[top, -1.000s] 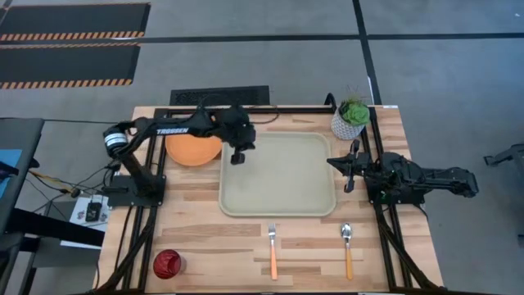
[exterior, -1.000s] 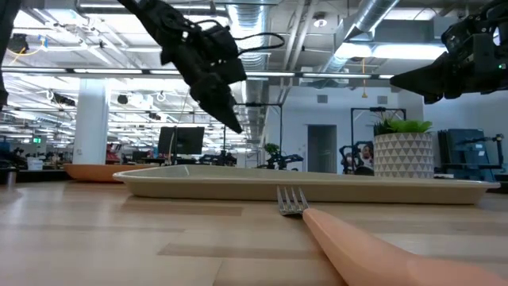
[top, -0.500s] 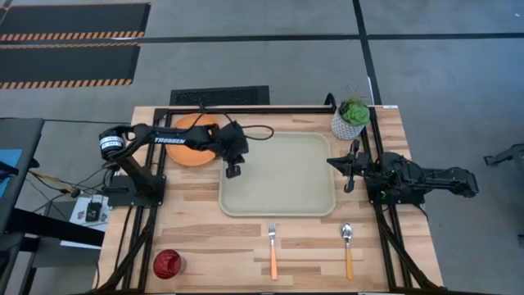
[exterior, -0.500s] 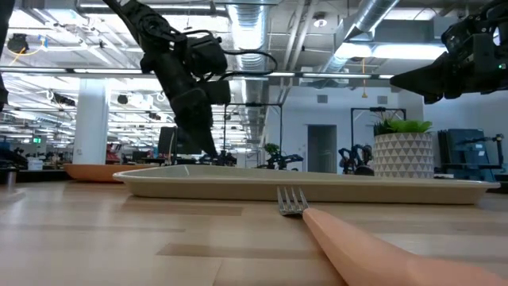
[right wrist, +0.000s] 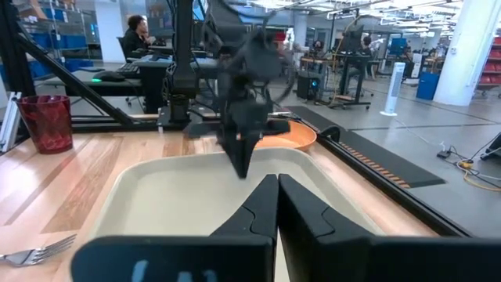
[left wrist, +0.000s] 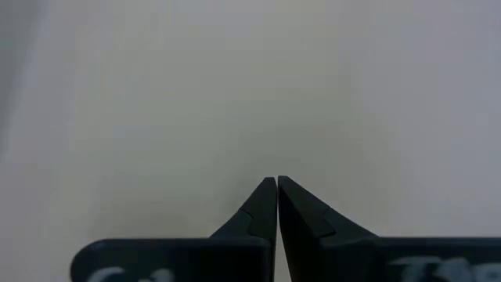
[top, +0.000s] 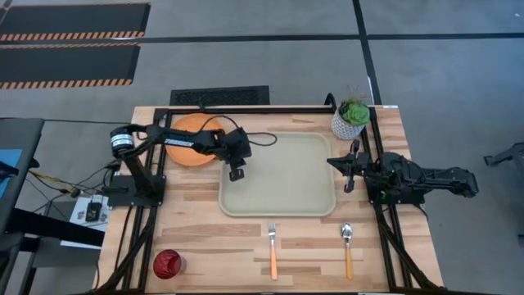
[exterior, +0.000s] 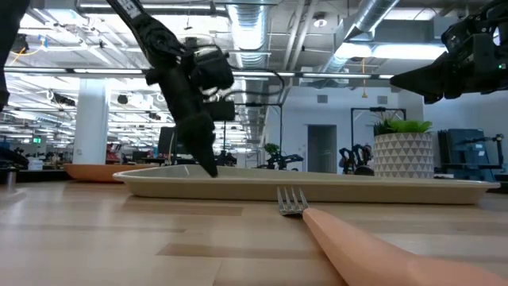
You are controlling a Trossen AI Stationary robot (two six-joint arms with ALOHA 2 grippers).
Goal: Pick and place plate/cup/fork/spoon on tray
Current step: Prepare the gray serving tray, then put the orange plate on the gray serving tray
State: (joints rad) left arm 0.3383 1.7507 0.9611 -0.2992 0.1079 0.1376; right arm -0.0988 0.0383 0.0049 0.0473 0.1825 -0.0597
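The orange plate (top: 187, 141) lies flat on the table just left of the tray (top: 282, 192), partly under my left arm. My left gripper (top: 237, 174) is shut and points down over the tray's left part, close above its floor (exterior: 213, 170). The red cup (top: 167, 264) stands at the near left. The fork (top: 273, 250) and the spoon (top: 347, 246) lie on the table in front of the tray. My right gripper (top: 350, 170) is shut and empty, raised at the tray's right rim. My left gripper's shut fingertips (left wrist: 276, 184) come from above, pointing down at the tray's floor near its left rim. In the low view the tray's rim (exterior: 182, 181) stands in front of the tips. I cannot tell whether they touch the floor.
A white pot with a green plant (top: 350, 119) stands at the tray's far right corner. Black rails (top: 246, 109) run along the table's far, left and right sides. Bare wood lies between the cup and the fork.
My left gripper has gone a little toward the table's near edge and down toward the tray's floor, tipping to point more steeply down. It has stayed shut. The plate has not moved.
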